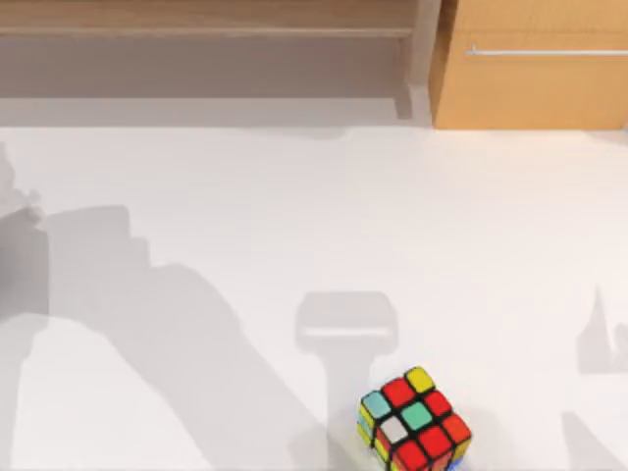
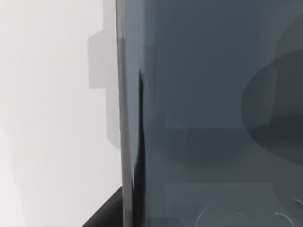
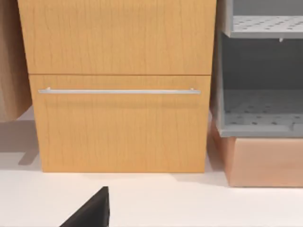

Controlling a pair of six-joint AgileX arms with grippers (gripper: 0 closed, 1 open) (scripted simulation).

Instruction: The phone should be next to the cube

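text: none legible | cube (image 1: 414,433): colour stickers, no print | phone (image 2: 208,113): dark face, no brand/logo | drawer front (image 3: 118,123): bare wood, no label/nos.

This looks like a rendered home or office interior arranged around a plain white tabletop (image 1: 294,216). Along its far edge stands a light wooden cabinet with flat drawer fronts (image 3: 118,94) and a slim silver bar handle (image 3: 118,91). Beside the cabinet, a grey shelving unit with perforated shelves (image 3: 260,113) rests on a pale wooden box base (image 3: 265,161).
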